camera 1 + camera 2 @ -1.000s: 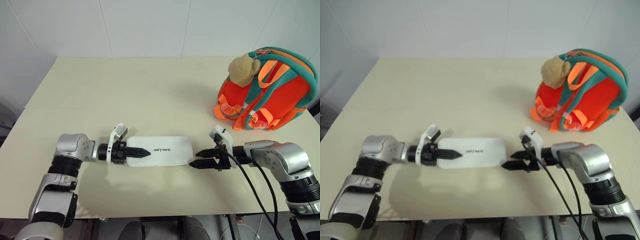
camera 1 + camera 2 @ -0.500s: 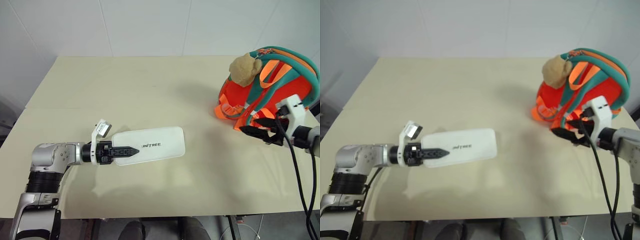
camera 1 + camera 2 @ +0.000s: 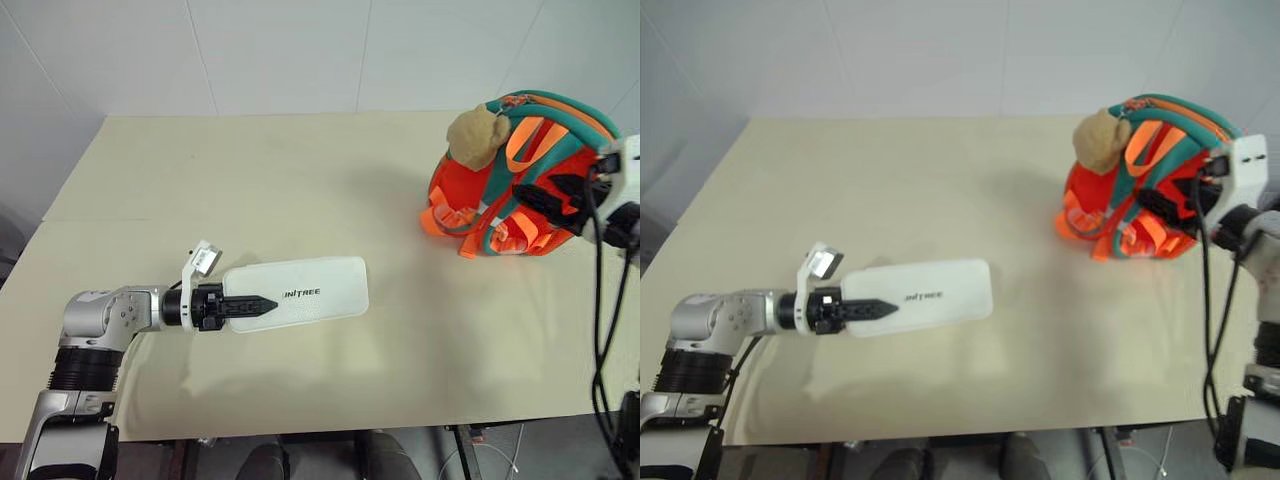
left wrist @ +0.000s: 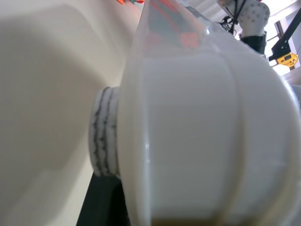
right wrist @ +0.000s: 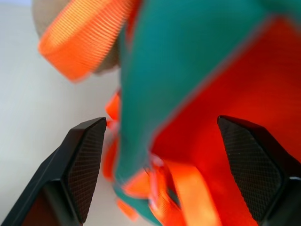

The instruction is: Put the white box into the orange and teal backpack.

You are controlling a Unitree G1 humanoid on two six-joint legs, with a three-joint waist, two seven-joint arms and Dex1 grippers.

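Fingers of the left gripper [image 3: 248, 303] are clamped on one short end of the white box [image 3: 300, 291], which is held flat and clear of the desk [image 3: 250, 190], its free end reaching past the fingertips toward the backpack side. The grip at the very end appears chosen so that the far end can be fed into an opening first, though the box is cantilevered and could sag or twist. The box is seen as a slim white case with rounded corners, a smooth top and a line of small dark lettering near its middle; in the left wrist view its white shell [image 4: 202, 141] sits close against the lens.

Well beyond the box's free end, across bare desk, the orange and teal backpack [image 3: 520, 190] stands near the far right corner, bright orange with teal trim, orange straps and buckles, and a tan plush toy [image 3: 472, 138] at its upper edge. The right gripper [image 3: 550, 197] is set against the backpack's front with its fingers [image 5: 84, 165] spread wide, orange fabric and a teal band lying between them, probably to take hold and open or steady the bag. Nothing is yet grasped there.
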